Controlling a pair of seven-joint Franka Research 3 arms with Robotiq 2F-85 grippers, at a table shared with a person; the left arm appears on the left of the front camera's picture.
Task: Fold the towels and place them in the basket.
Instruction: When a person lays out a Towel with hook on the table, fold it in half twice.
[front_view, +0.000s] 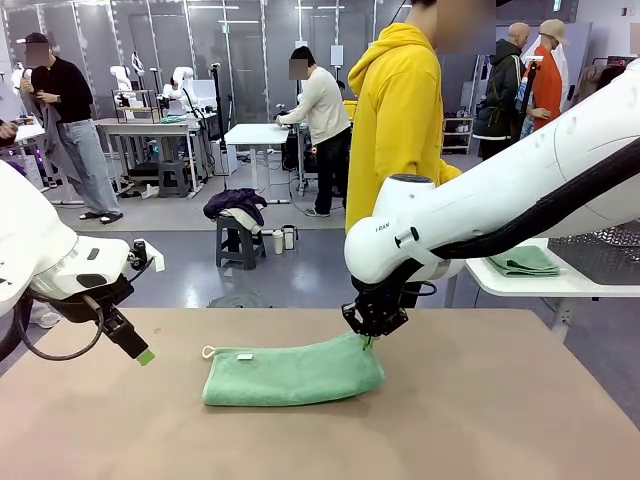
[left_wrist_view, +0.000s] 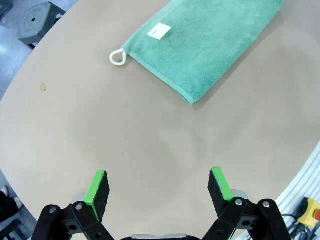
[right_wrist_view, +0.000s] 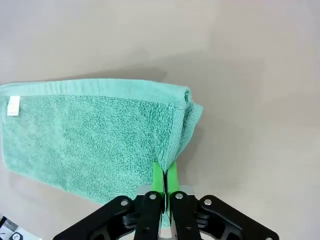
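The folded mint green towel (front_view: 292, 373) lies mid-tabletop (front_view: 500, 400) with the right end effector (right_wrist_view: 165, 172) clamped on its right end. The left end effector (left_wrist_view: 160, 187) hovers toward the tabletop's left edge, fingers wide apart.

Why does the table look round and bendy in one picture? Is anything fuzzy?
Left wrist view: the wide lens bends the table into a curve. Right wrist view: green towel sharp, soft shadow beside its folded end. Front view: even light, no glare.
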